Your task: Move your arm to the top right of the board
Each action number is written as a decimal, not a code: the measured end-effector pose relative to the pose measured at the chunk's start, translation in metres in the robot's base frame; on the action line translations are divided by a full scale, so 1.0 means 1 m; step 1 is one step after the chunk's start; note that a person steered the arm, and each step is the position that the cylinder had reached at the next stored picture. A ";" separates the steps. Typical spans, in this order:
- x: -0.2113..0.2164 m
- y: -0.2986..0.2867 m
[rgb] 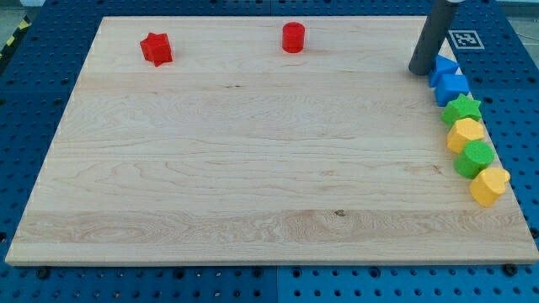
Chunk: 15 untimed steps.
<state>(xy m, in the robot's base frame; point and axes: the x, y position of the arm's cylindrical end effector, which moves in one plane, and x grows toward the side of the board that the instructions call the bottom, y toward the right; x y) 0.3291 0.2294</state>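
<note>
My dark rod comes down from the view's top right, and my tip [420, 71] rests on the wooden board [253, 168] near its top right corner. It stands just left of the upper blue block [444, 66]; whether they touch I cannot tell. Below that block a column runs down the board's right edge: a second blue block [452, 87], a green star [462, 109], a yellow block [466, 133], a green block [476, 158] and a yellow block [489, 185]. A red star [157, 48] and a red cylinder [292, 38] lie near the top edge, far left of my tip.
The board lies on a blue perforated table [514, 101]. A black-and-white marker tag [464, 39] sits on the table just beyond the board's top right corner.
</note>
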 end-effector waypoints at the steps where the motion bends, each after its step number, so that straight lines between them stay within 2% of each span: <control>1: -0.002 0.000; 15: -0.063 0.000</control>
<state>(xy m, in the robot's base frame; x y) 0.2663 0.2294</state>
